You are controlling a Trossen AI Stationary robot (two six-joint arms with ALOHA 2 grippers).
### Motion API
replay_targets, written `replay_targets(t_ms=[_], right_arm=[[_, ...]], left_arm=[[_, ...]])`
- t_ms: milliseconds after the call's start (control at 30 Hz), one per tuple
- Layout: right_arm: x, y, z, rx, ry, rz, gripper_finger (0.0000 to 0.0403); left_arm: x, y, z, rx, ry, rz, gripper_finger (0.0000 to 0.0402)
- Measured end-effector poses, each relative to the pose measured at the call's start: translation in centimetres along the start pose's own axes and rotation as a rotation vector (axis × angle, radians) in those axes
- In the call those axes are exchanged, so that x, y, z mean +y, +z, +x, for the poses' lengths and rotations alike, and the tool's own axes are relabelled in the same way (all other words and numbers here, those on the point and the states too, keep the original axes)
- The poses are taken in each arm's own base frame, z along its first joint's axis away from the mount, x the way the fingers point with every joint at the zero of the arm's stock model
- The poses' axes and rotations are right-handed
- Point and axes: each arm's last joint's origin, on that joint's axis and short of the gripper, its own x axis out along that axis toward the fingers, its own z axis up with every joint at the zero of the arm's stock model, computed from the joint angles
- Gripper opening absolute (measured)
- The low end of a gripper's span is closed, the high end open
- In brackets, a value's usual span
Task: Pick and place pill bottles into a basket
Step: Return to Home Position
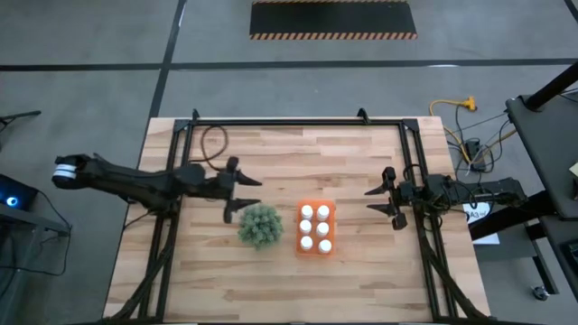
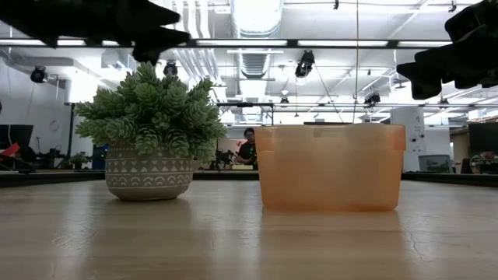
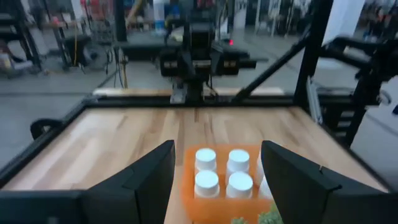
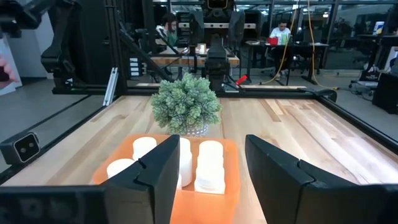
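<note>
At nine and three o'clock of basket (image 1: 316, 204): left gripper (image 1: 244, 199), right gripper (image 1: 372, 200), fingers apart. Treat pill bottles (image 1: 322, 228) as light, stiff, slick; clasp mid-body.

Basket (image 2: 331, 167): translucent orange. Pill bottles (image 1: 307, 227): white, caps white too. Plant (image 2: 148, 109): green. Its pot (image 2: 148, 173): grey, banded with white triangles. Table (image 1: 271, 153): pale wood-grain planks. Its frame (image 1: 298, 121): black.
</note>
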Motion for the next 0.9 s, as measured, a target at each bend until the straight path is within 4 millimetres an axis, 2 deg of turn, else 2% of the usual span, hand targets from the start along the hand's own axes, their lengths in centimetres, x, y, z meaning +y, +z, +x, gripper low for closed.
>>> replay_targets(t_ms=[367,600,900], right_arm=[[0.0,0.0,0.0,0.000,0.000,0.002,0.0171],[0.0,0.0,0.0,0.000,0.000,0.000,0.0172],[0.0,0.0,0.0,0.000,0.000,0.001,0.0174]], left_arm=[[0.1,-1.7,-5.0,-0.310,-0.005,-0.003,0.0221],[0.1,-3.7,-5.7,-0.293,-0.004,0.006,0.0221],[0.1,-3.2,-6.7,-0.374,0.002,0.046,0.0221]])
